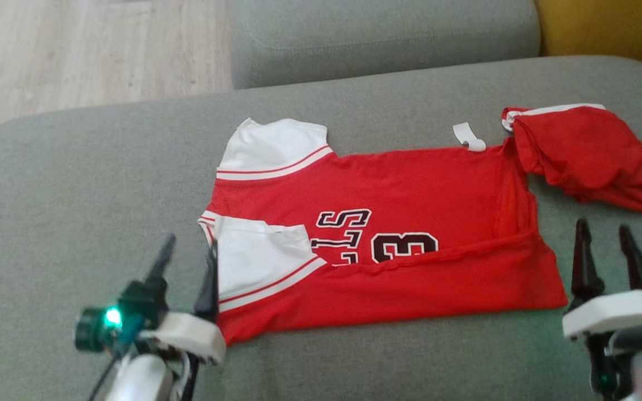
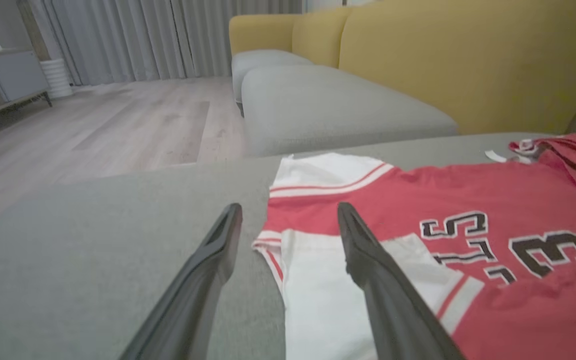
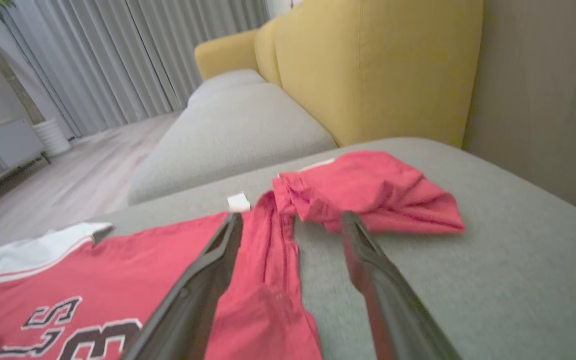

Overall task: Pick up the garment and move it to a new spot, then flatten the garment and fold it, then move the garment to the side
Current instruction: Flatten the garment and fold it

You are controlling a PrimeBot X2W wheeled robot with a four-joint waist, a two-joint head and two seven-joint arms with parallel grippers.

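Our left gripper (image 1: 190, 245) is on the left. Its two fingers are wide apart and hold nothing, right at the white sleeve (image 1: 254, 262). In the middle, the red garment (image 1: 410, 189) lies on the grey sofa seat (image 1: 76, 184), with another red garment bunched up at the far right. Our right gripper (image 1: 602, 228) is wide and empty, just beside the garment's right edge.

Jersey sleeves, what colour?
White sleeves with a thin red stripe where they meet the body, on the red jersey. Clearest in the head view.
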